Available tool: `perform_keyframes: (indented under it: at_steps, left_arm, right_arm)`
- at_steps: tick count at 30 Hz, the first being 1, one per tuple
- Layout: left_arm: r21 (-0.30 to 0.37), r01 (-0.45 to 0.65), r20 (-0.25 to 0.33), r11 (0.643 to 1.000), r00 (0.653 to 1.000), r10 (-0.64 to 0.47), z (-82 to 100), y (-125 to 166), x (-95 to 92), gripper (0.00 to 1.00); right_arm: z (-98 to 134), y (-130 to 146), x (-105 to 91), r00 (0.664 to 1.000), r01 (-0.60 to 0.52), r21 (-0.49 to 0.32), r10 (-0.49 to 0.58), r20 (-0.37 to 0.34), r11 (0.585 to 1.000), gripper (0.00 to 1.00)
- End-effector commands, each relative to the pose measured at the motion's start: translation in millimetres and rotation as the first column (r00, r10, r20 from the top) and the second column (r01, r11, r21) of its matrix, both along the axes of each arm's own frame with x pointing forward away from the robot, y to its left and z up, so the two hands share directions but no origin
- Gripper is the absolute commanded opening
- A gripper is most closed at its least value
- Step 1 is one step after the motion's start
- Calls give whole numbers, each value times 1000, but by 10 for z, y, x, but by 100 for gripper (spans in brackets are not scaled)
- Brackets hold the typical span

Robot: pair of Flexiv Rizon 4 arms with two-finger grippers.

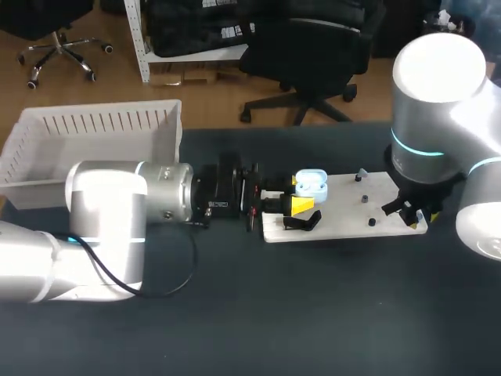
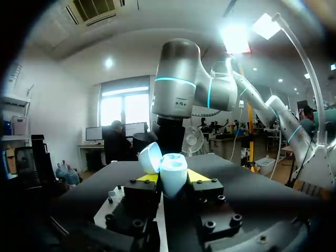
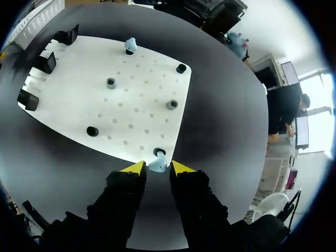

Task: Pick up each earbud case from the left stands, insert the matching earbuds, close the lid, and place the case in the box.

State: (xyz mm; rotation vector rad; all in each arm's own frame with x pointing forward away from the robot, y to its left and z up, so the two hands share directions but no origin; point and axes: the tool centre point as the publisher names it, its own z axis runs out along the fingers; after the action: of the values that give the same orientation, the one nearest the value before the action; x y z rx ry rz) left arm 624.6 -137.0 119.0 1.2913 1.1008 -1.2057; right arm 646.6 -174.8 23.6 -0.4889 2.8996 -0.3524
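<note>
In the head view my left gripper (image 1: 301, 205) holds a pale blue earbud case (image 1: 311, 182) with its lid up over the left end of the white board (image 1: 344, 215). The left wrist view shows the case (image 2: 173, 174) upright between both yellow tips of that gripper (image 2: 173, 178), which is shut on it. My right gripper (image 1: 411, 213) is at the board's right end. In the right wrist view this gripper (image 3: 157, 169) is open, its tips close on either side of a pale blue earbud (image 3: 157, 165) that sits on a black peg (image 3: 159, 153).
A white slatted box (image 1: 94, 133) stands at the back left of the table. A second earbud (image 3: 129, 45) rests on a peg at the board's far side. Several black and grey pegs (image 3: 172, 104) dot the board, with black stands (image 3: 46, 62) at its left end.
</note>
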Motion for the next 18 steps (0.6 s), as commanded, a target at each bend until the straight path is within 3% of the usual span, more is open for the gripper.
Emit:
perform_keyframes:
  at_steps: [1, 5, 7, 18]
  left_arm:
    - [-4, -4, 3, 1000, 1000, 4, -10, -1, -7, 0]
    - [-4, -4, 3, 1000, 1000, 4, -10, -1, -7, 0]
    - [-4, -4, 3, 1000, 1000, 4, -10, -1, -7, 0]
    - [-4, -4, 3, 1000, 1000, 4, -10, -1, -7, 0]
  right_arm:
    - [-25, 4, 2, 1000, 3, 2, -3, 5, 1000, 23]
    - [-34, 7, 6, 1000, 3, 4, -3, 3, 1000, 19]
    - [-38, 9, 9, 1000, 2, 3, -2, 3, 1000, 0]
    - [62, 23, -27, 1000, 20, 10, -20, 1, 1000, 0]
